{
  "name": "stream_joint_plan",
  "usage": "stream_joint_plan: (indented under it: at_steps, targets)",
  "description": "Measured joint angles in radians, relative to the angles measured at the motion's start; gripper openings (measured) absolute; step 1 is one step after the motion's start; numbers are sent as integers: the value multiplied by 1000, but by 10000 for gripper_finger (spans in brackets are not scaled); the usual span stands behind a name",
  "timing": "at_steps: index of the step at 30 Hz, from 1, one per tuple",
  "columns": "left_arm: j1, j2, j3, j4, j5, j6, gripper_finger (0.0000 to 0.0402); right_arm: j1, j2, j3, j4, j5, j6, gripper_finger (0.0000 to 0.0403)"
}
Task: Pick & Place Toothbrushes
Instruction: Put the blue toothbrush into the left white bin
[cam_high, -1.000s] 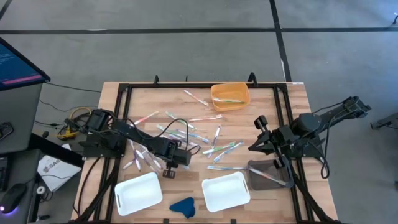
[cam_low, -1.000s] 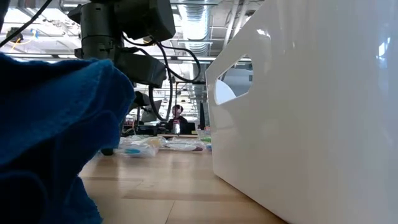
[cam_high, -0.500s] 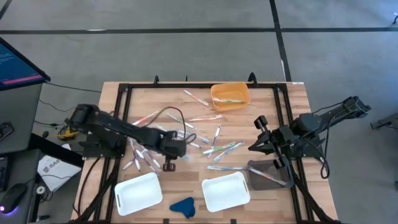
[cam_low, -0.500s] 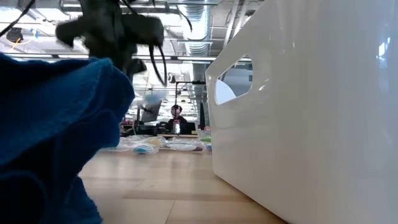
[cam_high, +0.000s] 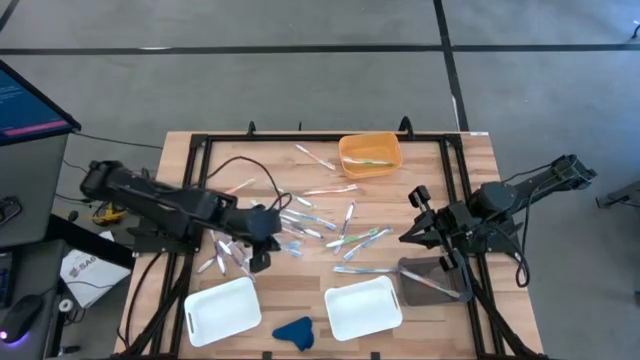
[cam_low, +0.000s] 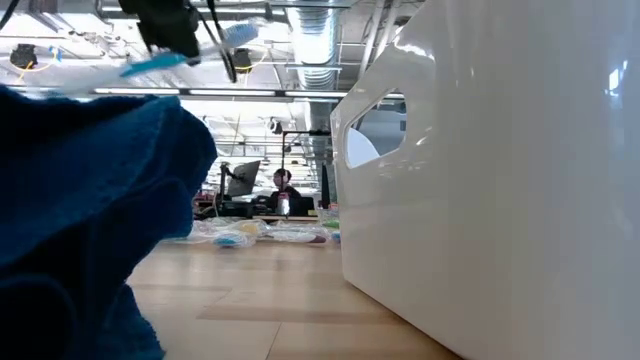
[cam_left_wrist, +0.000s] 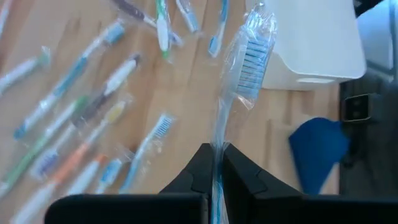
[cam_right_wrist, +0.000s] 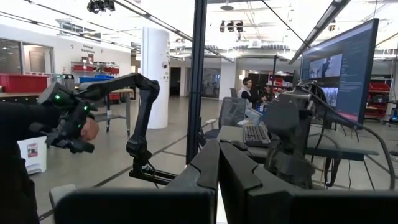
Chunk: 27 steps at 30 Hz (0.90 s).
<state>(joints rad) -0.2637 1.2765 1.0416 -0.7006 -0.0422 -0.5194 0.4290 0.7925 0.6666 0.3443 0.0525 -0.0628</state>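
Many wrapped toothbrushes lie scattered flat on the wooden table's middle. One blue toothbrush in a clear wrapper is up in the air, and my left gripper is shut on it above the table's left-middle. In the low view this brush shows high up under the gripper. My right gripper is shut on nothing, raised at the table's right, pointing out into the room. My left gripper pinches the blue toothbrush's handle between its two fingers. The fingers slant down from above and lie along the brush. The bristle head sticks out past the fingertips. The brush is lifted clear of the table, slightly tilted.
An orange bowl holding a brush stands at the far middle. Two white trays sit at the near edge, a blue cloth lump between them. A dark grey tray lies near right. A black frame rims the table.
My left gripper has risen almost straight up from the pile, rolling as it went. The blue toothbrush has come up with it, lifted clear of the table. The other brushes lie as before.
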Motion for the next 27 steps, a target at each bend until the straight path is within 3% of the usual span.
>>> stream_joint_plan:
  at_steps: [27]
  targets:
    - [-291, -12, 0, -70, -21, -494, 6, 1, 0, 0, 0, 0, 0, 0]
